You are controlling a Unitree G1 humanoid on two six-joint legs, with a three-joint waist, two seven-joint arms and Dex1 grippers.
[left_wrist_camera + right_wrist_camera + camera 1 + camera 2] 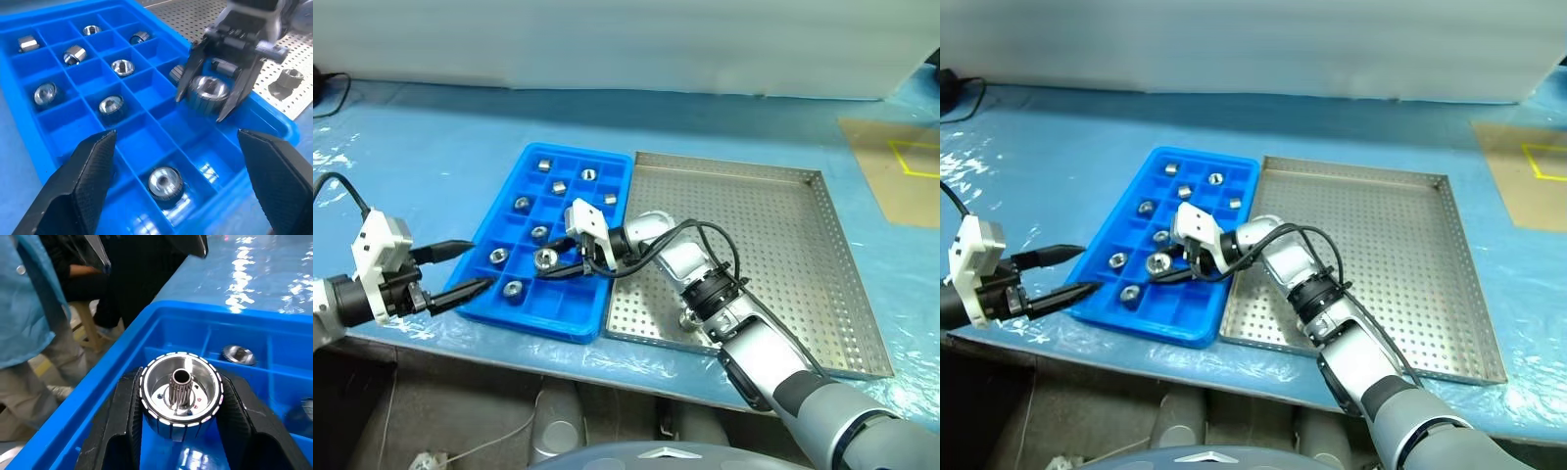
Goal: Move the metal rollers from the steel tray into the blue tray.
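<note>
- Blue tray [558,323] is seen holding ten metal rollers [545,164] in its compartments.
- An eleventh roller [180,392] is clenched by the right gripper [548,270] above the blue tray.
- One last roller [289,78] is left on the steel tray [822,284] beside it; the left gripper [475,266] is spread, empty.

The scene is viewed from above, forward and down, by the two head eyes, both covering the blue tray [563,240] and steel tray [773,255]. The tray compartments are seen close-up, obliquely, by each wrist camera along its fingers.
</note>
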